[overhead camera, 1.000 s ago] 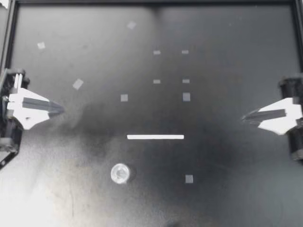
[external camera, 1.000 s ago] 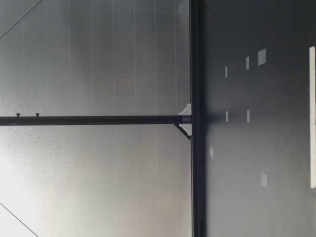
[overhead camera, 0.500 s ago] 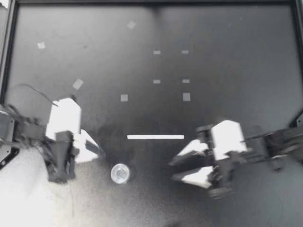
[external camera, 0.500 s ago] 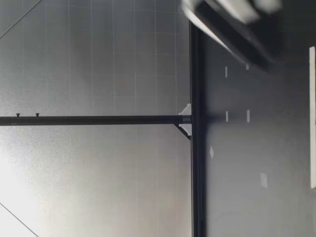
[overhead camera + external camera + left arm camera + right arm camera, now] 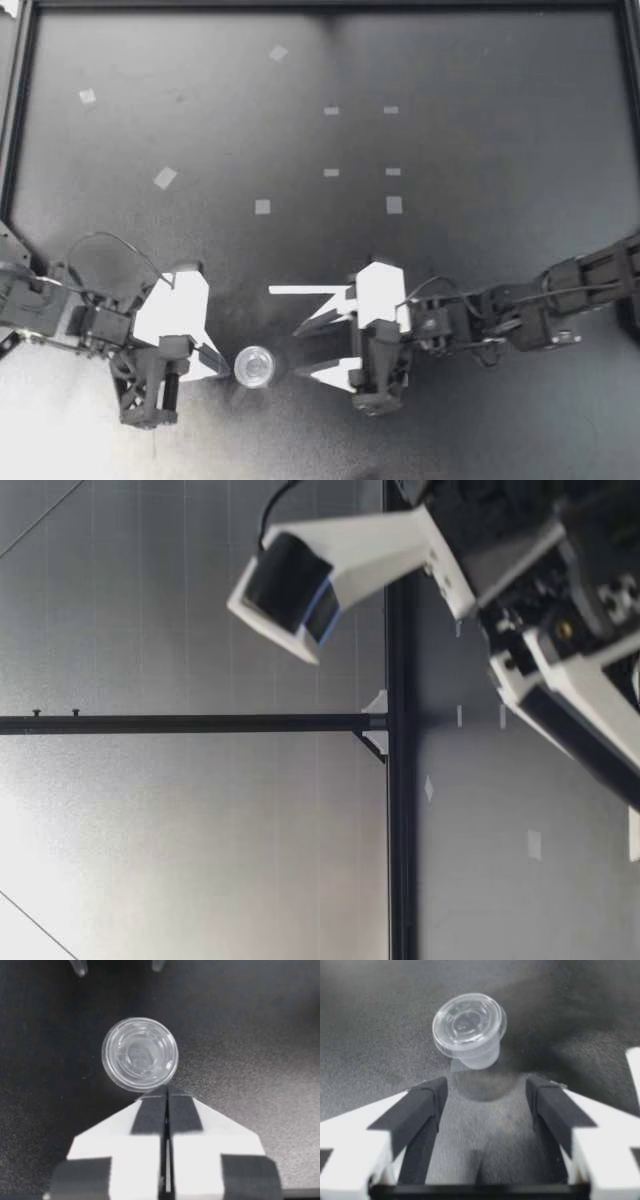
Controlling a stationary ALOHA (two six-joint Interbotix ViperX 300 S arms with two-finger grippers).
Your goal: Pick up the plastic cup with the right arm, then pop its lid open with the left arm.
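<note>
Two grippers set on opposite sides of one lidded clear plastic cup (image 5: pixel 254 366).
The cup is stood upright on the black table (image 5: pixel 480 150), near a white tape strip (image 5: pixel 300 290). The left gripper (image 5: pixel 222 368) is held with its fingers pressed together, tips just beside the cup's rim; contact cannot be told. The right gripper (image 5: pixel 300 352) is held spread wide, aimed at the cup but apart from it, apparently wide enough to admit it.

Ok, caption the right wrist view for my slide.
Open right gripper facing a small clear plastic lidded cup that stands just ahead of it on the black table.
</note>
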